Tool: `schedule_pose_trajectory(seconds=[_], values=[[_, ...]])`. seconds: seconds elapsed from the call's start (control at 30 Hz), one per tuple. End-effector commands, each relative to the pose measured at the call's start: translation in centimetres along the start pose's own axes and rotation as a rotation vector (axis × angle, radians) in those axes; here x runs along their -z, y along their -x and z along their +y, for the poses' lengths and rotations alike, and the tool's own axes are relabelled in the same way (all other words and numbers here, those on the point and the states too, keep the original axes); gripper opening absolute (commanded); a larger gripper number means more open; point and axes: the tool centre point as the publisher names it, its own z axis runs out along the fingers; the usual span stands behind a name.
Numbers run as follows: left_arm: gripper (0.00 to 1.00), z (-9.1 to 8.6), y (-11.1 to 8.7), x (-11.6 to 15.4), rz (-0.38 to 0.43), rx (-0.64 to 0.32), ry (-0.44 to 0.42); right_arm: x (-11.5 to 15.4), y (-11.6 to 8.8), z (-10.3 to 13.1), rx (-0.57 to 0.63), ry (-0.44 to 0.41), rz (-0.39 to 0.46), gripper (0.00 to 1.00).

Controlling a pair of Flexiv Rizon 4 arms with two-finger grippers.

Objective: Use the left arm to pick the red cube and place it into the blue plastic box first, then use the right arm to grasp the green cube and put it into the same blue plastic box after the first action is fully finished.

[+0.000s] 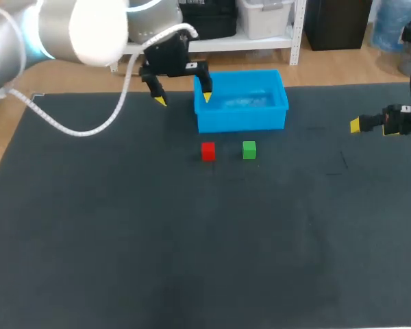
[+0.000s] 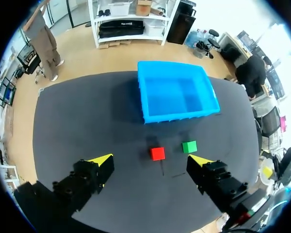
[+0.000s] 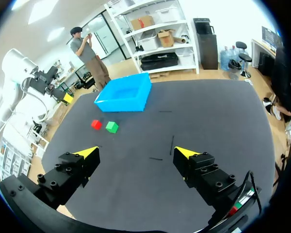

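A red cube [image 1: 208, 151] and a green cube [image 1: 249, 149] sit side by side on the dark table, just in front of the blue plastic box [image 1: 241, 100]. My left gripper [image 1: 182, 97] hangs open in the air above the box's left end, nothing between its fingers. In the left wrist view the red cube [image 2: 157, 153] and green cube [image 2: 189, 146] lie below the open left gripper [image 2: 151, 160], with the box [image 2: 176, 96] ahead of them. My right gripper [image 1: 356, 125] is open at the table's right side, far from both cubes [image 3: 96, 124] [image 3: 111, 127].
The dark mat [image 1: 192, 247] covers the table, with wide bare room in front of the cubes. The box interior looks empty. The left arm's white cable [image 1: 89, 130] loops over the table's back left.
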Motion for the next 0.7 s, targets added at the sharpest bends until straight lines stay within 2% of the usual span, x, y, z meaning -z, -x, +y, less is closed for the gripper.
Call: schedule_pose_trajectory(seconds=[0.03, 0.4, 0.7], values=[[1.0, -1.0, 1.1, -0.5, 0.063, 0.008, 0.037, 0.0, 0.0, 0.0, 0.0, -0.001, 0.001, 1.0], [1.0, -1.9, 1.3, -2.1, 0.118, 0.038, 0.069, 0.0, 0.0, 0.0, 0.0, -0.001, 0.001, 1.0], [1.0, -3.1, 0.6, -3.6, 0.145, 0.031, 0.081, 0.0, 0.0, 0.0, 0.0, -0.001, 0.001, 1.0]])
